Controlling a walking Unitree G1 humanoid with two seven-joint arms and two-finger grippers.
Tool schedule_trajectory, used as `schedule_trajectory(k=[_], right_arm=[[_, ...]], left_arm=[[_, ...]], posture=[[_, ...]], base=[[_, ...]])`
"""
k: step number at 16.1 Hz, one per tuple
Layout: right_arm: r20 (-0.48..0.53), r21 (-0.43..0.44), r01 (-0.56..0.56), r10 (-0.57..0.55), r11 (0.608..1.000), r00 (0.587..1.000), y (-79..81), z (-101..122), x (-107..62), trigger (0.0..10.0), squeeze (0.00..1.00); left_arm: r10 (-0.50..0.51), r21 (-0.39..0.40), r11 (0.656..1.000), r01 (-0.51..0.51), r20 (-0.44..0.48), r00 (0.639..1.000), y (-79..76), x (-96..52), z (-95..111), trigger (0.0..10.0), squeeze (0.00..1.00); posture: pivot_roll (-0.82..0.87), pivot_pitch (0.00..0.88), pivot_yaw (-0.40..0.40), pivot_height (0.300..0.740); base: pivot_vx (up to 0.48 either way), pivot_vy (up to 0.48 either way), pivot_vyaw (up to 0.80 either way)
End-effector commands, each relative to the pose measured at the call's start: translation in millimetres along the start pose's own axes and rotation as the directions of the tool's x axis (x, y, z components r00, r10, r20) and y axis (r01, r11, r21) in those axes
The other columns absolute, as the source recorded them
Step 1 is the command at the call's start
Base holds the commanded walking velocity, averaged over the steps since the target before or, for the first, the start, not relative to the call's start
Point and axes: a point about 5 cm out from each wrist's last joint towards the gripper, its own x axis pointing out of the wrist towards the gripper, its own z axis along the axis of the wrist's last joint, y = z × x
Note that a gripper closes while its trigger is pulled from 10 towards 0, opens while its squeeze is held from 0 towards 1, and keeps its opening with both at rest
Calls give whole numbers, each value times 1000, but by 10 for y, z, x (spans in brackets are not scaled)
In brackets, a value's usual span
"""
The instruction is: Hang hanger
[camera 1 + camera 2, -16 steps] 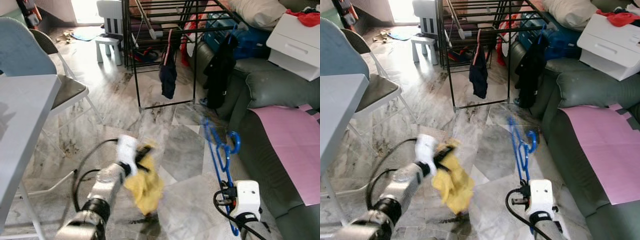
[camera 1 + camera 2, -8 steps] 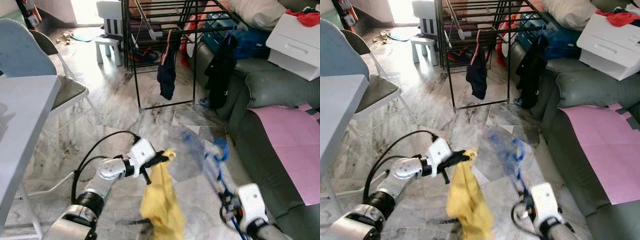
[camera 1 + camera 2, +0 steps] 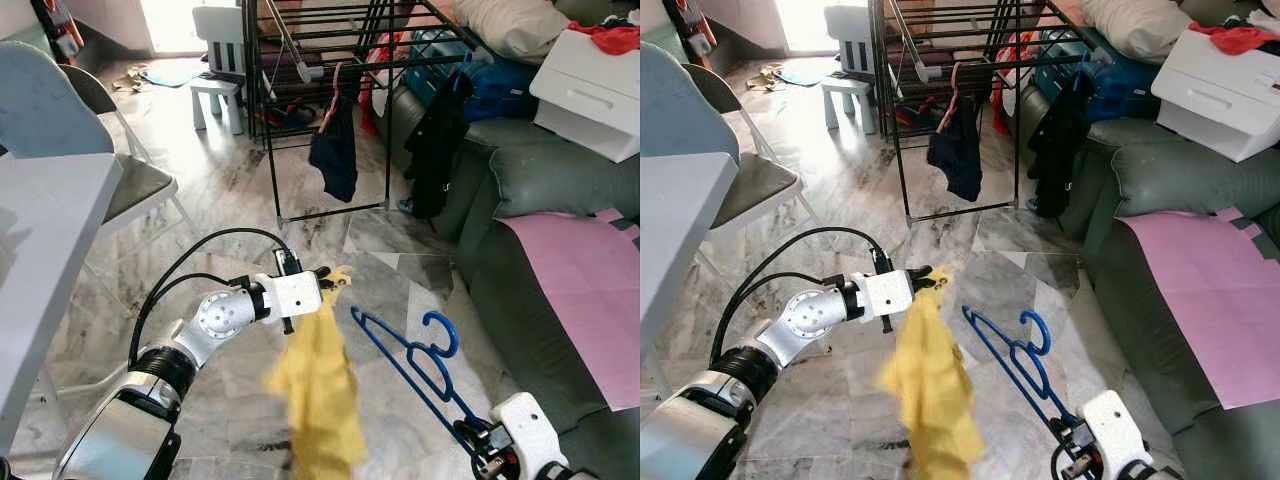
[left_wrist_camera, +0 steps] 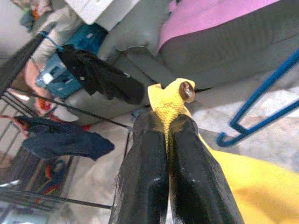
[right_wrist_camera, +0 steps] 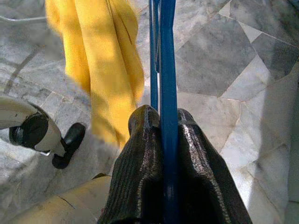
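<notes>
My left gripper (image 3: 325, 280) is shut on the top edge of a yellow garment (image 3: 315, 390), which hangs down over the marble floor. In the left wrist view the black fingers (image 4: 149, 154) pinch the yellow cloth (image 4: 170, 105) just below a small button. A blue plastic hanger (image 3: 405, 350) slants low above the floor to the right of the garment, hook end up. My right gripper (image 3: 472, 436) is shut on its lower end; the right wrist view has the blue hanger (image 5: 161, 46) running out between the closed fingers, with the yellow garment (image 5: 107, 56) beside it.
A black drying rack (image 3: 320, 60) with dark clothes stands ahead. A grey-green sofa (image 3: 560, 190) with a pink sheet (image 3: 590, 290) and a white box (image 3: 590, 80) lines the right. A table (image 3: 40, 230), folding chair (image 3: 120, 180) and white stool (image 3: 220, 70) are on the left.
My left arm has swung the yellow garment up and to the right, toward the hanger. The right arm has shifted a little, and the hanger has tipped from upright to a low slant.
</notes>
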Motion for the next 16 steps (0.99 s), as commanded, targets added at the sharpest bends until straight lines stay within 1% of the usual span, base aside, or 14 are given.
schedule_trajectory(k=[1, 2, 3, 4, 7, 9, 10, 12, 15, 16], right_arm=[[19, -10, -10, 11, 1000, 1000, -19, 62, -30, 10000, 0], [19, -12, -15, 15, 1000, 1000, -17, 63, -31, 10000, 0], [17, -13, -25, 25, 1000, 1000, -9, 62, -31, 10000, 0], [16, -15, -27, 27, 1000, 1000, -8, 60, -29, 10000, 0], [29, -19, -61, 61, 998, 998, 6, 92, -26, 10000, 0], [29, -35, -121, 122, 992, 992, 39, 121, -40, 10000, 0], [30, -41, -133, 134, 990, 990, 37, 130, -48, 10000, 0], [37, -25, -188, 189, 982, 981, 48, 164, -112, 10000, 0], [10, -9, -238, 238, 971, 971, 76, 113, -168, 10000, 0], [6, 16, -274, 274, 962, 962, 119, 82, -189, 10000, 0]], left_arm=[[36, 42, 998, -38, 49, 998, 156, 38, 105, 10000, 0], [39, 41, 998, -41, 53, 998, 158, 42, 111, 10000, 0], [56, 3, 998, -56, 71, 996, 153, 65, 132, 10000, 0], [56, -10, 998, -55, 82, 995, 142, 78, 144, 10000, 0], [11, -31, 999, -7, 113, 994, 42, 105, 169, 10000, 0], [-24, -35, 999, 29, 138, 990, -28, 125, 197, 10000, 0], [-30, -37, 999, 35, 140, 990, -39, 128, 200, 10000, 0], [-24, -32, 999, 29, 149, 989, -36, 134, 214, 10000, 0], [0, -25, 1000, 4, 163, 987, -8, 141, 238, 10000, 0], [28, -11, 1000, -26, 182, 983, 20, 153, 274, 10000, 0]], posture=[[-55, 0, 7, 740], [-55, 0, 8, 740], [-56, 0, 11, 740], [-56, 0, 12, 740], [-57, 0, 16, 740], [-59, 0, 18, 740], [-59, 0, 17, 740], [-59, 0, 14, 740], [-60, 0, 13, 740], [-62, 0, 12, 740]], base=[[0, 0, 0], [0, 0, 0], [0, 0, 0], [0, 0, 0], [0, 0, 0], [0, 0, 0], [0, 0, 0], [0, 0, 0], [0, 0, 0], [0, 0, 0]])
